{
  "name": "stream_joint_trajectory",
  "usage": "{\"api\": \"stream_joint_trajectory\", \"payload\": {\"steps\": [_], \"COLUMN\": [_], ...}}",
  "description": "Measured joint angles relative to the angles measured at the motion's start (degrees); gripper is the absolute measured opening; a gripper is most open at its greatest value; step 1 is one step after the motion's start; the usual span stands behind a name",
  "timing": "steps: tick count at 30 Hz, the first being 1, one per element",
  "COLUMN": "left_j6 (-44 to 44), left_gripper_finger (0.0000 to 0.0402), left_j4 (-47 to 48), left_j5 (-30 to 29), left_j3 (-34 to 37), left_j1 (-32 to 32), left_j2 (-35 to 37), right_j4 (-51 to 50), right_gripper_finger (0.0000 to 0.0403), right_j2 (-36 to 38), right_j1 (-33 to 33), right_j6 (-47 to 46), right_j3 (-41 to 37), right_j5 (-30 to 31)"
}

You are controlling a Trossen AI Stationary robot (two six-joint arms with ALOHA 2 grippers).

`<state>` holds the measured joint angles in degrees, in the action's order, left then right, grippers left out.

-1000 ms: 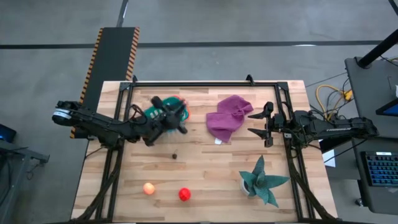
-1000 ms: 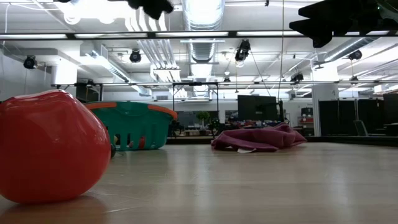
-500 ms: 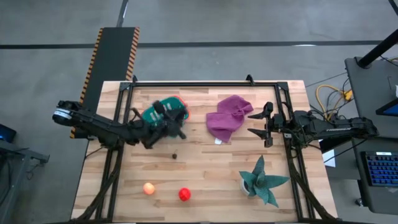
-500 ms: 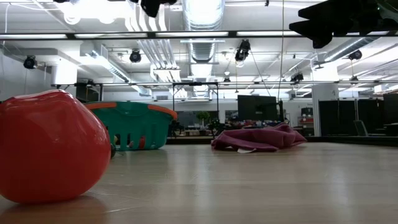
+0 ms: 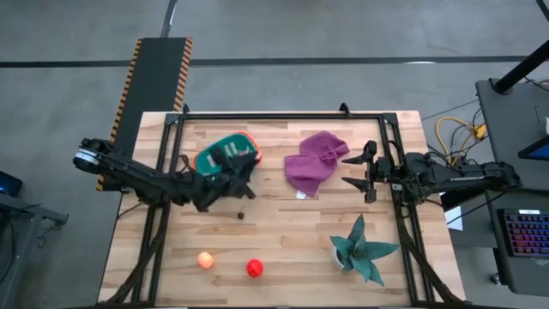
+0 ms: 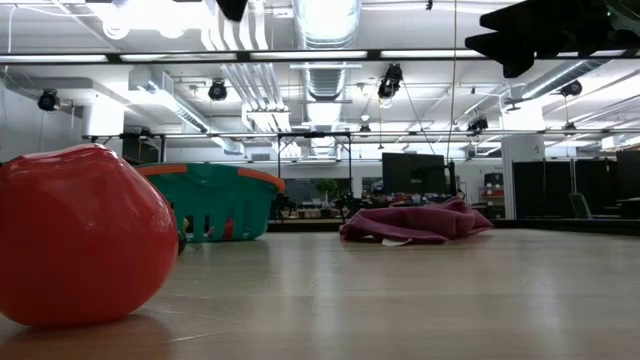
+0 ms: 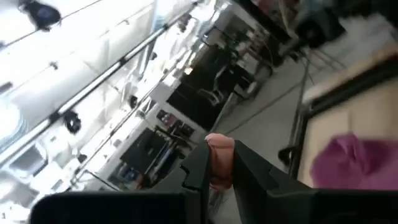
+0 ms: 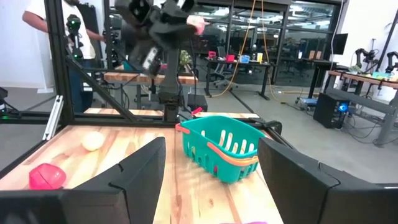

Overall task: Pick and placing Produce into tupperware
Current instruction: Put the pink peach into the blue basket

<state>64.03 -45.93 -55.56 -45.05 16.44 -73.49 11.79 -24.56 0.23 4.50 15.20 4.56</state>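
Where the pale planked wood of the table (image 5: 292, 232) shows its seams, the biggest thing on it is the teal basket (image 5: 226, 153), a rectangular plastic tub with slotted walls and an orange rim, standing toward the far left of the top. Beside it, to the right, lies a purple cloth (image 5: 314, 160), soft and crumpled into folds. Near the front right corner sits a teal-green plant (image 5: 361, 250) with stiff, pointed leaves.

The left hand (image 5: 243, 187) hovers just in front of the basket, its dark fingers (image 7: 198, 168) pinched tight on a small pink piece (image 7: 219, 155), smooth and rounded. The right hand (image 5: 354, 168) waits at the table's right edge beside the cloth, its fingers (image 8: 137, 180) spread wide and holding nothing.

Along the front edge rest a glossy red ball (image 5: 255, 269) and, just left of it, a paler orange ball (image 5: 205, 259), near each other but apart. A tiny dark bit (image 5: 241, 215) lies alone on the wood between the basket and the balls.
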Motion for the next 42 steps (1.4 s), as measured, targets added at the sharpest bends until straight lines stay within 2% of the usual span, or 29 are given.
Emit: {"api": "stream_joint_trajectory", "payload": {"steps": [2,4,6,8,12,14,16,19,26,33,37,39,42], "left_j6": [-0.9,0.7,1.4,1.5,-2.0,-5.3,-7.9,-8.2,-8.3,-8.3,-8.4,-8.6,-13.0], "left_gripper_finger": [0.0029,0.0029,0.0029,0.0029,0.0029,0.0029,0.0029,0.0029,0.0029,0.0029,0.0029,0.0029,0.0029], "left_j4": [-3.3,-8.0,-9.0,-6.2,4.5,6.8,6.9,7.0,6.9,7.0,7.0,7.0,9.6], "left_j5": [-3.4,-10.0,-12.5,-11.7,-3.2,0.7,0.8,-3.3,-19.2,-28.9,-28.5,-26.4,-18.0], "left_j3": [-0.7,-0.7,-0.6,-0.3,-0.3,-0.3,-0.3,-0.3,-2.0,-2.1,-1.8,-1.7,-1.1], "left_j1": [-0.5,-1.5,-2.4,-2.3,-0.8,-0.5,-0.6,-1.5,-4.7,-7.3,-7.9,-7.9,-7.6], "left_j2": [-0.4,-0.3,0.2,0.9,1.3,1.3,1.3,1.5,2.2,2.2,2.2,2.2,2.2], "right_j4": [0.0,0.0,0.0,0.0,0.0,0.0,0.0,0.0,0.0,0.5,0.5,0.5,0.5], "right_gripper_finger": [0.0247,0.0247,0.0247,0.0247,0.0247,0.0247,0.0247,0.0247,0.0247,0.0247,0.0247,0.0247,0.0247], "right_j2": [0.0,0.0,0.0,0.0,0.0,0.0,0.0,0.0,0.0,0.0,0.0,0.0,0.0], "right_j1": [0.0,0.0,0.0,0.0,0.0,0.0,0.0,0.0,0.0,0.0,0.0,0.0,0.0], "right_j6": [0.0,0.0,0.0,0.0,0.0,0.0,0.0,0.0,0.0,0.0,0.0,0.0,0.0], "right_j3": [0.0,0.0,0.0,0.0,0.0,0.0,0.0,0.0,0.0,0.0,0.0,0.0,0.0], "right_j5": [0.0,0.0,0.0,0.0,0.0,0.0,0.0,0.0,0.0,0.0,0.0,0.0,0.0]}}
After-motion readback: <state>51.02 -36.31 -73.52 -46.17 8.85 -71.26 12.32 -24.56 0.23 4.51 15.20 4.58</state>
